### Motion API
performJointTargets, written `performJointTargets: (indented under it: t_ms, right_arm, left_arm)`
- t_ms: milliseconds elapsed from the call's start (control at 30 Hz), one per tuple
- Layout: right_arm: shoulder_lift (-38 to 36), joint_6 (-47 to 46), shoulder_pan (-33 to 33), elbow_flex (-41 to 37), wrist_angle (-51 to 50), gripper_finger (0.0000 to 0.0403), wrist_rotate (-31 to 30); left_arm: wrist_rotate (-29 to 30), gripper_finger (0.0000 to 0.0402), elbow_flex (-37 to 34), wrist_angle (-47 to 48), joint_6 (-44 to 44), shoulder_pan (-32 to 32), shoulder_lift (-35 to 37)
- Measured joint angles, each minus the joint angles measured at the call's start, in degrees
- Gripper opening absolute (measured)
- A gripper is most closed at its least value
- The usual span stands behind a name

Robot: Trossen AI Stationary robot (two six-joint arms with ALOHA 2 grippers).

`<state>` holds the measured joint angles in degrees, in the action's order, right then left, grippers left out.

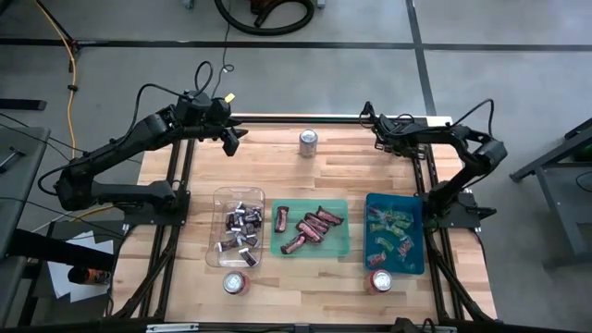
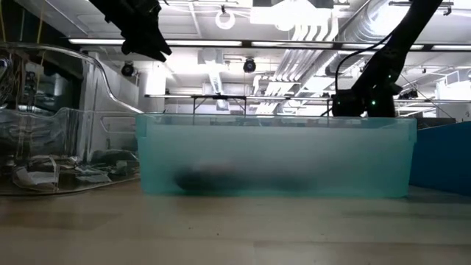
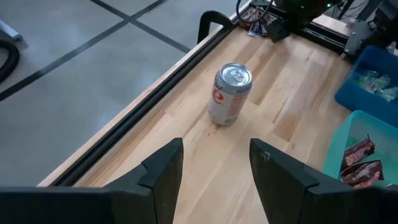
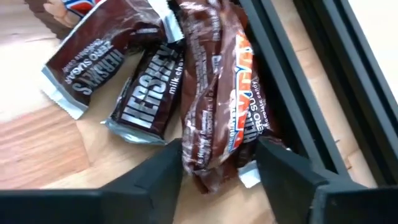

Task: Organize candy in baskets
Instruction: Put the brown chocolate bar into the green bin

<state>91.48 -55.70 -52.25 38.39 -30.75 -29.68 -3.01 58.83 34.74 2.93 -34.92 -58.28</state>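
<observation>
I worked at a pale wooden table (image 1: pixel 277 157) on a grey floor. My left end effector (image 1: pixel 231 141) hovered spread at the far left. Three baskets sat in a row: clear (image 1: pixel 221 196), green (image 1: pixel 339 242), blue (image 1: pixel 416 236), each holding candy. Three cans stood around them. My right end effector (image 4: pixel 219 163), spread, straddled a maroon candy (image 4: pixel 214 93) beside "HERSHEY'S" bars (image 4: pixel 146 99) at the far right.

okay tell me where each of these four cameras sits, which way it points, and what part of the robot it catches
High: overhead, straight down on the wooden table; both arms.
Low: table height, facing the translucent green tray; arms above.
Left wrist: behind the open left gripper, facing the silver and red drink can.
Right wrist: right gripper straddling a maroon-brown wrapped candy.
Shared: high and left wrist both show that can.
</observation>
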Motion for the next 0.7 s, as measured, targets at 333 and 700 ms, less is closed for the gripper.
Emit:
performJointTargets:
  t_ms: [333, 700]
  right_arm:
    - [-4.7, 6.3, 4.4, -0.5, -4.9, 0.0022, 0.2]
    - [-19.8, 11.2, 8.8, -0.4, -8.8, 0.0019, 13.0]
  left_arm:
    - [0.1, 0.0172, 0.0, 0.1, 1.5, 0.0, 0.0]
    - [0.9, 0.0172, 0.0, -0.3, 2.9, 0.0, 0.0]
